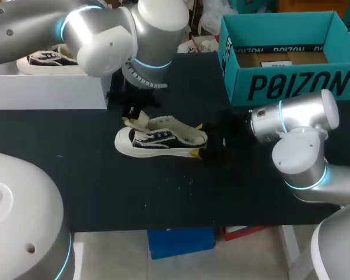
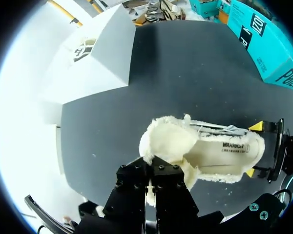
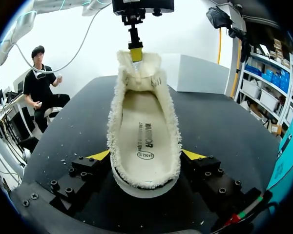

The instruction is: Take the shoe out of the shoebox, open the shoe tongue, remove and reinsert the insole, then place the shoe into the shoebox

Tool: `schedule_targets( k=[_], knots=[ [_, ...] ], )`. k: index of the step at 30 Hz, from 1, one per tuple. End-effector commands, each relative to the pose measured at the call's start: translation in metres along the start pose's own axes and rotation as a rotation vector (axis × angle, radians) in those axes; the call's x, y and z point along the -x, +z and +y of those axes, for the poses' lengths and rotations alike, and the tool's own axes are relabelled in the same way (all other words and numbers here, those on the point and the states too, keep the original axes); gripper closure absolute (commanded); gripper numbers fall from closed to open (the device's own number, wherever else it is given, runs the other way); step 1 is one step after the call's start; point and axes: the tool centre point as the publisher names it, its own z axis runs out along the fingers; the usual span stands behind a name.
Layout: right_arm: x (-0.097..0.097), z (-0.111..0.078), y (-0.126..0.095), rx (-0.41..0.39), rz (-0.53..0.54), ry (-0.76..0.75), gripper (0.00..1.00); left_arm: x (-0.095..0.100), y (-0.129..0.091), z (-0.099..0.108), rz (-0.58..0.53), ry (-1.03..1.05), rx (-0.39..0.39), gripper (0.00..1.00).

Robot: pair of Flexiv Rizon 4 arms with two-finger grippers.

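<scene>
The left gripper (image 2: 149, 181) is pinched narrow on the raised tongue (image 2: 168, 141) at the toe end. From those jaws the shoe (image 1: 160, 140) runs lengthwise straight toward the right gripper (image 3: 146, 156), whose wide-set jaws clasp the heel from both sides. The insole (image 3: 144, 131) lies exposed between the two grippers, seemingly nearer the right one. The shoebox (image 1: 291, 87) stands beyond the left gripper.

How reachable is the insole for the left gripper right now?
Probably not as is: the left gripper is shut on the tongue, pulled up. The way itself looks free: the insole lies exposed in the shoe, whose heel the right gripper clamps.
</scene>
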Motion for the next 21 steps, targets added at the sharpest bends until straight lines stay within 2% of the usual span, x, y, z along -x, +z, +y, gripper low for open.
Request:
schedule_targets(
  k=[1, 3, 4, 5, 6, 12, 21],
  knots=[
    [0.002, -0.003, 0.0, -0.004, -0.003, 0.003, 1.0, 0.009, 0.013, -0.002, 0.011, -0.004, 0.015, 1.0],
    [0.002, -0.003, 0.0, -0.004, -0.003, 0.003, 1.0, 0.011, 0.017, -0.001, 0.012, -0.003, 0.023, 1.0],
    [0.002, -0.003, 0.0, -0.004, -0.003, 0.003, 1.0, 0.011, 0.02, -0.001, 0.012, -0.001, 0.03, 0.96],
    [0.002, -0.003, 0.0, -0.004, -0.003, 0.003, 1.0, 0.012, 0.022, -0.001, 0.012, 0.0, 0.038, 0.61],
    [0.002, -0.003, 0.0, -0.004, -0.003, 0.003, 1.0, 0.012, 0.024, 0.0, 0.014, 0.002, 0.041, 0.0],
    [0.002, -0.003, 0.0, -0.004, -0.003, 0.003, 1.0, 0.017, 0.029, 0.002, 0.016, 0.008, 0.054, 0.0],
    [0.002, -0.003, 0.0, -0.004, -0.003, 0.003, 1.0, 0.029, 0.021, 0.003, 0.026, 0.008, 0.04, 0.0]
  ],
)
